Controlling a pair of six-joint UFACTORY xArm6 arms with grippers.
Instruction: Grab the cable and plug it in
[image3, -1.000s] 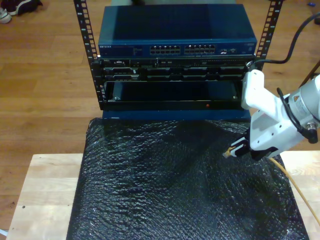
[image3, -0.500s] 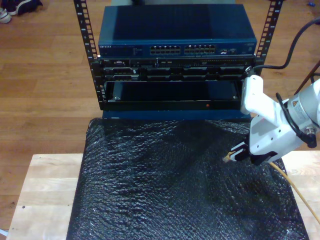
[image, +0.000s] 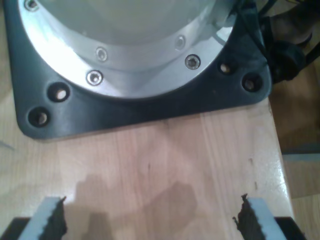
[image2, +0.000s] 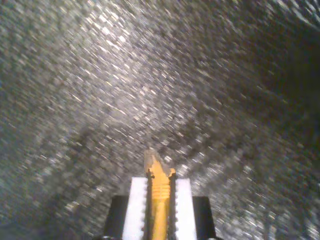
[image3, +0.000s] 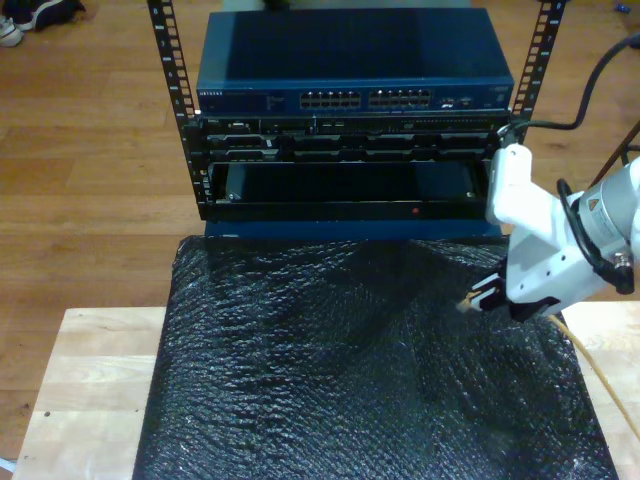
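The second gripper (image3: 483, 298), clamped on the cable (image2: 159, 197) near its plug, has risen slightly toward the switch (image3: 355, 62) at the exterior view's right, suggesting approach; the first gripper (image: 150, 220) stands spread.

The blue network switch (image3: 355, 98) at the top of the rack carries small white lettering at the exterior view's left end of its front face; it looks like the brand NETGEAR, though the letters are too small to be sure. A small label sits on the white arm (image3: 598, 208) at the exterior view's right, too blurred to read.
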